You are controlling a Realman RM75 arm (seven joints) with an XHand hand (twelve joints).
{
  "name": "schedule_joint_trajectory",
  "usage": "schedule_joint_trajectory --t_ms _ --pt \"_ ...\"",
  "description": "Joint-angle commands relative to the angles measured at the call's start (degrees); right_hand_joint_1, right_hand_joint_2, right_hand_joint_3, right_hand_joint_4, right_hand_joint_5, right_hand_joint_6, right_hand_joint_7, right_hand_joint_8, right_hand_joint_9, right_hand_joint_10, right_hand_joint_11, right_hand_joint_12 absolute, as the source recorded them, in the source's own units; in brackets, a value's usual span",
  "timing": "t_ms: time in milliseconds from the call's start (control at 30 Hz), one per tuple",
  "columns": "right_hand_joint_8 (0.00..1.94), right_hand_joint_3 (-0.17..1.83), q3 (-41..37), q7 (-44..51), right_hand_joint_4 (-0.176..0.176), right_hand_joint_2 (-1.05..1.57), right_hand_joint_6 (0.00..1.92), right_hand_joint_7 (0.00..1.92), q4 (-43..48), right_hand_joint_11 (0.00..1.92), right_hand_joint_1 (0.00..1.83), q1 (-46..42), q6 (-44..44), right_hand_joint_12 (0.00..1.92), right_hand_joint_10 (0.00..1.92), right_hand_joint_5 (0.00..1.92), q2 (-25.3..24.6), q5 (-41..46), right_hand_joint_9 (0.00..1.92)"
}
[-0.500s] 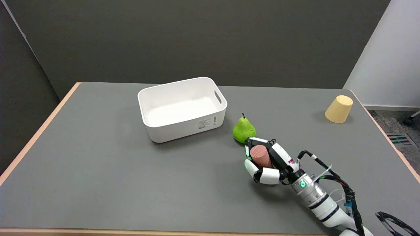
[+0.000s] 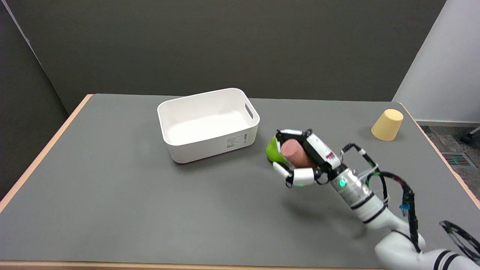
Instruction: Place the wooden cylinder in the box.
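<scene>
Wooden cylinder (image 2: 295, 153) is gripped in the right hand (image 2: 302, 159), lifted off the grey surface (image 2: 150, 202) beside the green pear (image 2: 273, 152), with carrying to the white box (image 2: 208, 123) and release left.

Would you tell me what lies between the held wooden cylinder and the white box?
In the head view, the green pear sits beside the wooden cylinder gripped by the right hand; then bare table up to the white box.

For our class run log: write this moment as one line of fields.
phase: carrying | right hand: holds wooden cylinder, raised, in front of pear | box: empty | cup: upside down, far right
</scene>
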State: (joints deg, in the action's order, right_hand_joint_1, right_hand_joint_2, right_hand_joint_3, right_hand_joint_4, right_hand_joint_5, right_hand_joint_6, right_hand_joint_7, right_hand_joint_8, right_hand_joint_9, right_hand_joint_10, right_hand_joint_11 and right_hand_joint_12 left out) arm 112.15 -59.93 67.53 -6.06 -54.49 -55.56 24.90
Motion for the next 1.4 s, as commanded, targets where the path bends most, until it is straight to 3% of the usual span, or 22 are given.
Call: schedule_joint_trajectory --t_ms 33,200,400,933,1400 --pt "1.94 0.88 -6.46 10.46 0.026 0.65 1.92 1.08 20.59 1.18 1.1 11.36 25.58 1.92 1.92 0.79 1.11 -6.55 1.35" --pt "1.94 0.88 -1.35 12.49 0.027 0.65 1.92 1.08 23.0 1.18 1.1 22.47 34.73 1.92 1.92 0.79 -0.41 -7.39 1.35" --pt "1.94 0.88 3.75 14.41 0.027 0.65 1.92 1.08 19.26 1.18 1.1 31.74 39.32 1.92 1.92 0.8 -4.33 -7.35 1.35" --pt "1.94 0.88 16.89 14.28 0.032 0.65 1.92 1.09 -6.02 1.18 1.1 51.7 40.02 1.92 1.92 0.81 -13.63 -6.83 1.35" --pt "1.94 0.86 17.49 14.41 0.019 0.66 1.92 1.04 -35.71 1.11 1.09 57.24 39.3 1.92 1.92 0.75 -20.3 -6.86 1.33"
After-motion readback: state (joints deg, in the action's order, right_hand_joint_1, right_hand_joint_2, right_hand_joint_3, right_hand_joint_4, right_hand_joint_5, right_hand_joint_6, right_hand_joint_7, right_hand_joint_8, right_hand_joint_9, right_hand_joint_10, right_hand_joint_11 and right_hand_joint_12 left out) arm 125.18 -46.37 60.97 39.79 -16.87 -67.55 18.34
